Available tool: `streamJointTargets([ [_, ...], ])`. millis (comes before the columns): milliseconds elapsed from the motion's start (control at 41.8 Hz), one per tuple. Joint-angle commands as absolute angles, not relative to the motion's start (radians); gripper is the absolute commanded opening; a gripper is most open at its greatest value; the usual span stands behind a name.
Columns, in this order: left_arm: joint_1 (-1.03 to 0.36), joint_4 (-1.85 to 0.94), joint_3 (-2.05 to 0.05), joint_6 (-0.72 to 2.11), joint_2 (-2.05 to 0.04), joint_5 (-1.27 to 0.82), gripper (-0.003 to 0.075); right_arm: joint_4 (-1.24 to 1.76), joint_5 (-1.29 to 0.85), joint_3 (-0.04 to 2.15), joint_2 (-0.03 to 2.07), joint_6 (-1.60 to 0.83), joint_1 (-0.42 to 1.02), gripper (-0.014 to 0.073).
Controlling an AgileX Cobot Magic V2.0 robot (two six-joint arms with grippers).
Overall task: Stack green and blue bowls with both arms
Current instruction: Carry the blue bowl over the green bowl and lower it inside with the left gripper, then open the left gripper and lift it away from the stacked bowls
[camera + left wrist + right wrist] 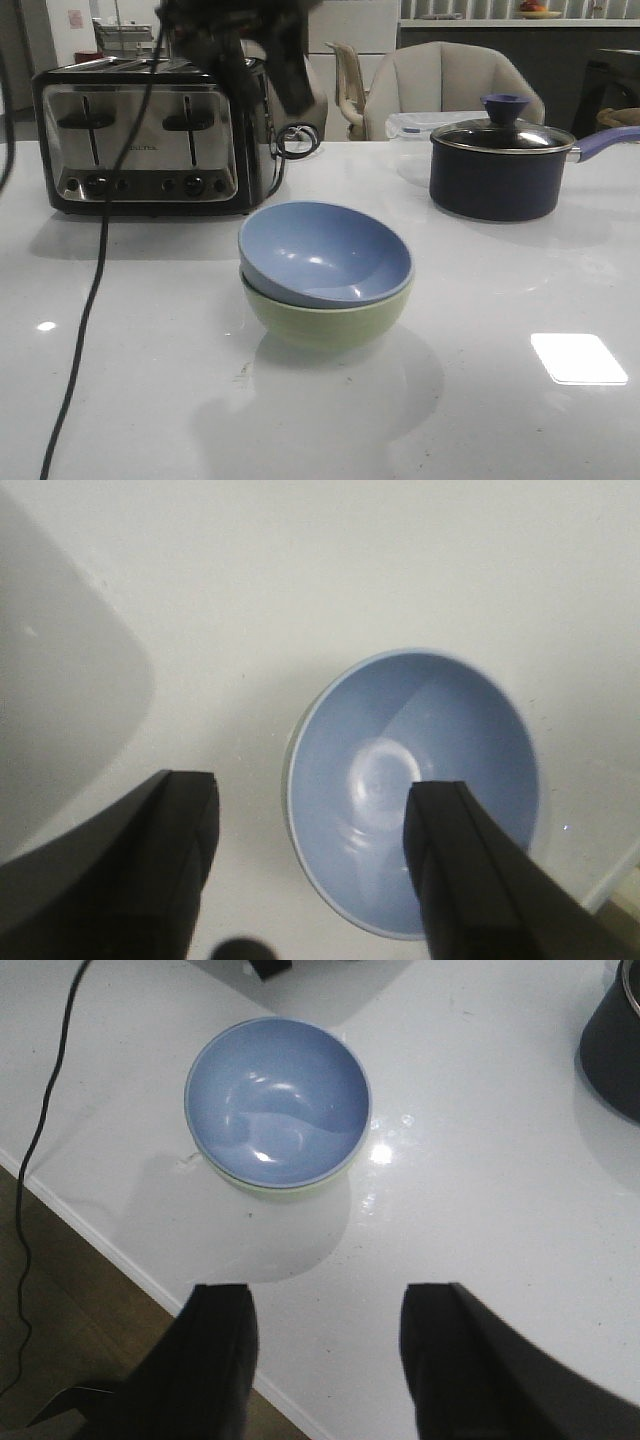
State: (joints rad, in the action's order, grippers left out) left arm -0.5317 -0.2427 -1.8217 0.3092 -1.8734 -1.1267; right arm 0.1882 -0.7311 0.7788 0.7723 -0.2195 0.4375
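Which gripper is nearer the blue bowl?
Left. The left gripper hangs open right above the blue bowl; the right gripper is open farther forward, over the table edge.

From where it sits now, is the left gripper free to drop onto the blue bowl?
Probably yes. The left gripper is open and above the blue bowl, which sits nested in the green bowl; nothing shows between them.

The white glossy table [520, 420] carried a green bowl [330, 322] near its middle, a chrome toaster [150, 135] at the back left, a dark lidded saucepan [497, 168] back right, and a black cable [85, 320] trailing forward
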Motion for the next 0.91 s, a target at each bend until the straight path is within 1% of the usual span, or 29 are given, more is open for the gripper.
streamJointTargets([
  [0,-0.539,-0.285,-1.836,0.313,-1.707,-1.106,0.0457,0.196,-0.671,0.807,0.767,-0.23,0.435,0.0442],
  [120,-0.539,-0.285,-1.772,0.313,-1.571,-1.096,0.0429,0.196,-0.671,0.807,0.767,-0.23,0.435,0.0442],
  [239,-0.539,-0.285,-1.649,0.313,-1.418,-1.049,0.0402,0.196,-0.671,0.807,0.767,-0.23,0.435,0.0442],
  [383,-0.539,-0.278,-1.476,0.315,-1.242,-0.974,0.0402,0.196,-0.671,0.807,0.767,-0.23,0.435,0.0442],
  [670,-0.539,-0.278,-1.066,0.315,-0.876,-0.774,0.0402,0.196,-0.671,0.807,0.767,-0.23,0.435,0.0442],
  [886,-0.539,-0.278,-0.798,0.315,-0.65,-0.648,0.0402,0.196,-0.672,0.807,0.767,-0.23,0.435,0.0442],
])
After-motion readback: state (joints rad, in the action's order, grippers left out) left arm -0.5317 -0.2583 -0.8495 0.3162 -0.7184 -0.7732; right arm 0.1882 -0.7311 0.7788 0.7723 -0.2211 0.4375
